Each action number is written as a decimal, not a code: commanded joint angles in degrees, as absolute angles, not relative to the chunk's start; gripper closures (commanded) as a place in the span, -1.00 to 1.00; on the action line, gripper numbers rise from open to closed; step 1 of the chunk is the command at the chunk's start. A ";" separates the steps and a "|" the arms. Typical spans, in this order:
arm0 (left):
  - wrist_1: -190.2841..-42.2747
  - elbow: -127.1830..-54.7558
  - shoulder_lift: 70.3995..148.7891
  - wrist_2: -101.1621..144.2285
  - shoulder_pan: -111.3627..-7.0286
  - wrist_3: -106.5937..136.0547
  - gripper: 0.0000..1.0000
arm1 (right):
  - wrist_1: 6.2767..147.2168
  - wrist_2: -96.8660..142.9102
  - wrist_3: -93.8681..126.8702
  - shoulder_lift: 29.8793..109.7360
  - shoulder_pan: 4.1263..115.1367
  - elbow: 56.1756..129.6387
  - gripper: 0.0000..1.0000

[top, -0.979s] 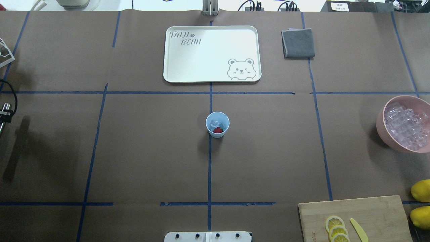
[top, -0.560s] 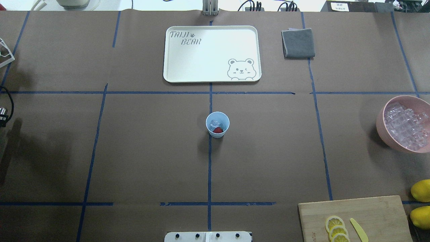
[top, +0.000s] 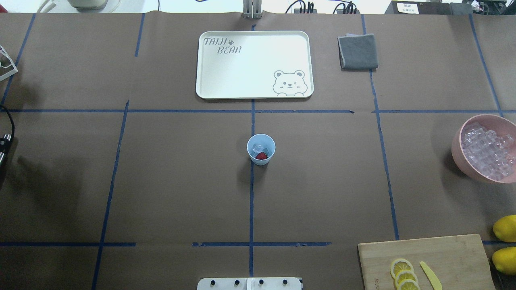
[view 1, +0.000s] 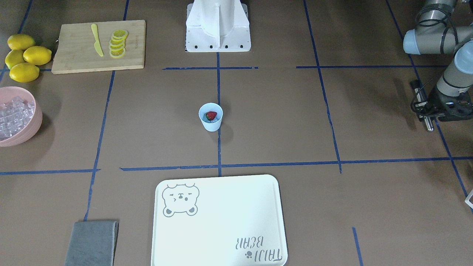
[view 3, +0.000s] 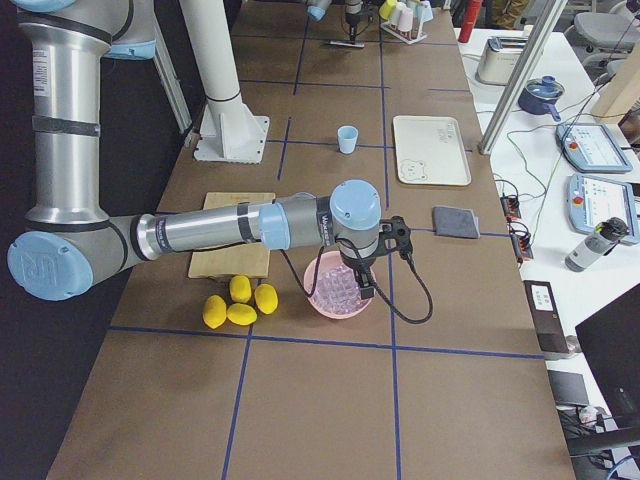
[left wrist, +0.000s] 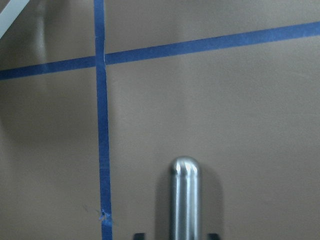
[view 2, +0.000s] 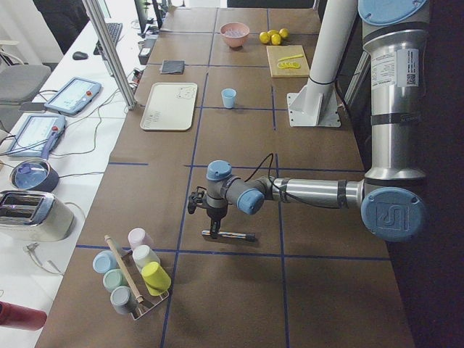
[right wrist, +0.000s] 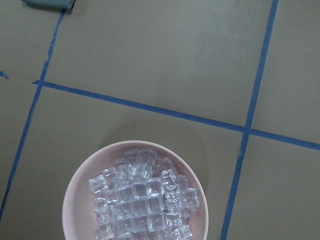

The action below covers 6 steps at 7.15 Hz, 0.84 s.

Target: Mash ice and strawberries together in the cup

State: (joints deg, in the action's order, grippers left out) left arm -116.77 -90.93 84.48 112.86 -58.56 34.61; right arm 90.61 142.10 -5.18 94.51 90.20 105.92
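The light-blue cup [top: 261,159] stands mid-table on a blue tape line and also shows in the front view [view 1: 210,125]. Inside it lie a red strawberry [view 1: 211,116] and clear ice [top: 257,147]. My left gripper [view 1: 430,116] is far off at the table's left end, low over the paper, partly open around a metal rod [left wrist: 184,200] with a rounded end. My right gripper [view 3: 365,285] hangs over a pink bowl [right wrist: 67,212] of ice cubes [right wrist: 145,200]. Its fingers show in no close view, so I cannot tell its state.
A white bear tray [top: 254,64] and a grey cloth [top: 358,51] lie at the far side. A cutting board [top: 443,253] with lemon slices [top: 403,274] and a yellow knife [top: 430,274] sits near right, beside lemons [top: 506,227]. A rack of cups [view 2: 134,279] stands at the left end.
My left gripper with the rod has shifted only slightly, still at the edge of the overhead view. The cup and its contents have not moved.
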 commanded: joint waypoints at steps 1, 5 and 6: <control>-116.81 -91.32 84.29 112.76 -58.62 34.54 -1.00 | 90.44 141.86 -5.19 94.66 90.18 106.08 -0.99; -93.72 -106.02 86.82 118.56 -66.50 20.03 -1.00 | 90.35 140.98 -5.36 94.48 90.18 105.82 -0.99; -85.95 -109.22 87.88 119.78 -70.62 14.04 -1.00 | 90.44 140.98 -5.36 94.48 90.18 105.56 -0.99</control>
